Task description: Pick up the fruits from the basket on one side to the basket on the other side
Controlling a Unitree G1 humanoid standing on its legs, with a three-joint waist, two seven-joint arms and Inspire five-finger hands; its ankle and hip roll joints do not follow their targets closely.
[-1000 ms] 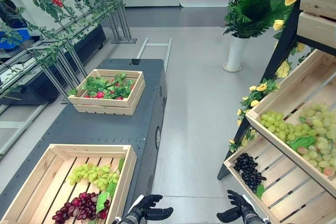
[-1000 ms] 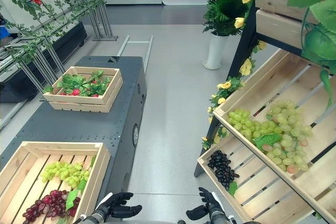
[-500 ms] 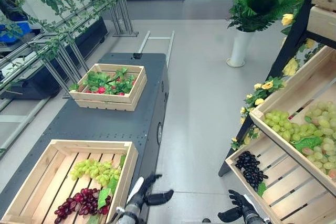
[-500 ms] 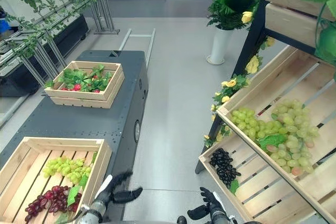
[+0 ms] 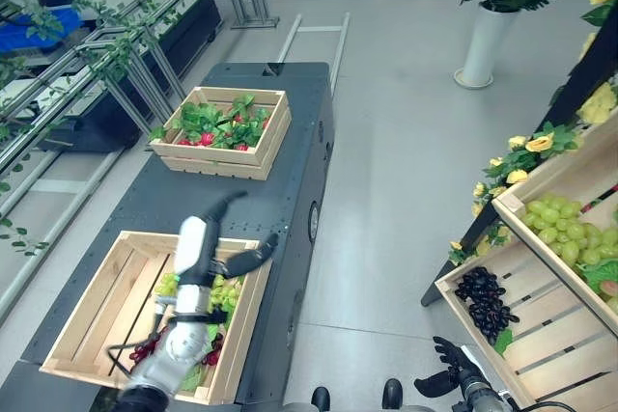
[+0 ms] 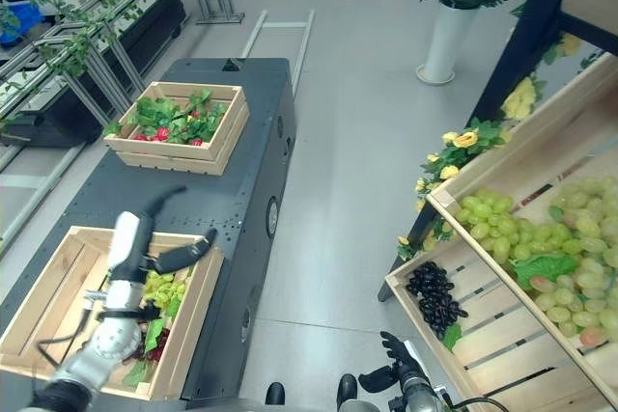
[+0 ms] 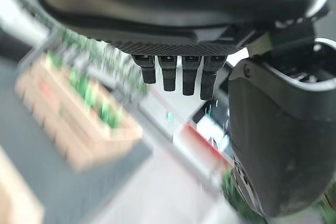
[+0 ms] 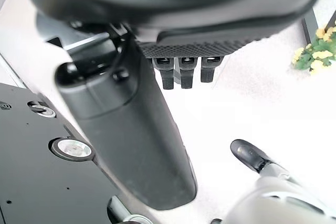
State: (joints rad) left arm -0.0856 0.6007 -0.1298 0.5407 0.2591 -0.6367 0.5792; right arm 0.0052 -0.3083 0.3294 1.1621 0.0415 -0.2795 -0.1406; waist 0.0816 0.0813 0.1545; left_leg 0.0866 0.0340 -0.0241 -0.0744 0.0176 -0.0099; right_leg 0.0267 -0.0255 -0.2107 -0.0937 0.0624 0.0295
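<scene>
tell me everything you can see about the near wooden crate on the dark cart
The near crate is pale slatted wood, open-topped and shallow, lying flat at the close end of the dark cart. Green grapes and dark red grapes lie at its right end. The left hand, fingers spread open, hovers above that end.

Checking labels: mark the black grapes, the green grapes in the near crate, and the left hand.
black grapes (image 5: 486,302): left eye view, cluster's middle.
green grapes (image 6: 162,288): right eye view, visible bunch.
left hand (image 5: 230,230): left eye view, palm.
</scene>
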